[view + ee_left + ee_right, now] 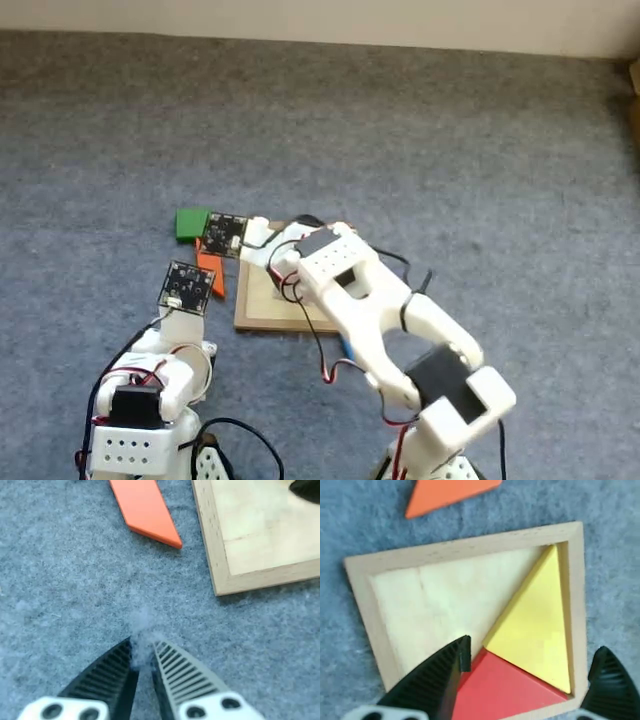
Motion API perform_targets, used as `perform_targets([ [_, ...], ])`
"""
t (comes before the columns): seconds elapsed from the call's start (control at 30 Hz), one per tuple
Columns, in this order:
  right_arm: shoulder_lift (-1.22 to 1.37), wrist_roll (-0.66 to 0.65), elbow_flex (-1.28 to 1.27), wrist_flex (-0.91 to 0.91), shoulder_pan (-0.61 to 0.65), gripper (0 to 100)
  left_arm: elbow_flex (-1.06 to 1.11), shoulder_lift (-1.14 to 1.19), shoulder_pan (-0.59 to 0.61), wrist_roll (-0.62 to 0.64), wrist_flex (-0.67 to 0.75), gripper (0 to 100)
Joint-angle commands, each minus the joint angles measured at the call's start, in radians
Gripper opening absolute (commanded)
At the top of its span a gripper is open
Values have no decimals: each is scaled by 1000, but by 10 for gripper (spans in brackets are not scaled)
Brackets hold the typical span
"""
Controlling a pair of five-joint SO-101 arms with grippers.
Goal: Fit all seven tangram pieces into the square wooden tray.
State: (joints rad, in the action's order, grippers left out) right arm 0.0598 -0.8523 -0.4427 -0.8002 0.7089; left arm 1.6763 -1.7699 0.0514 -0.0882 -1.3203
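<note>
Tray (465,545) on carpet holds just yellow triangle (540,615) and red triangle (505,695), orange piece (145,510) and green piece (190,222) outside, right claw (535,656) spread above tray, left claw (142,647) pressed together, empty.

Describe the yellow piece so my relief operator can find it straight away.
Find the square wooden tray on the grey carpet. Inside, along one wall, lies the yellow triangular piece, edge to edge with a red triangular piece. It alone is yellow; the flat orange piece lies outside the tray.
</note>
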Motion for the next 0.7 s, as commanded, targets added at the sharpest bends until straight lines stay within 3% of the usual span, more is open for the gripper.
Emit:
perform_targets([
  [0.0,-153,14,56,-45,-2,354,19,-50,8,-8,-6,6],
  [0.1,-222,40,36,-76,-18,354,19,-50,8,-8,-6,6],
  [0.53,-456,534,-8,-371,-189,354,19,-50,8,-8,-6,6],
  [0.67,-450,675,-36,-387,-249,354,19,-50,8,-8,-6,6],
])
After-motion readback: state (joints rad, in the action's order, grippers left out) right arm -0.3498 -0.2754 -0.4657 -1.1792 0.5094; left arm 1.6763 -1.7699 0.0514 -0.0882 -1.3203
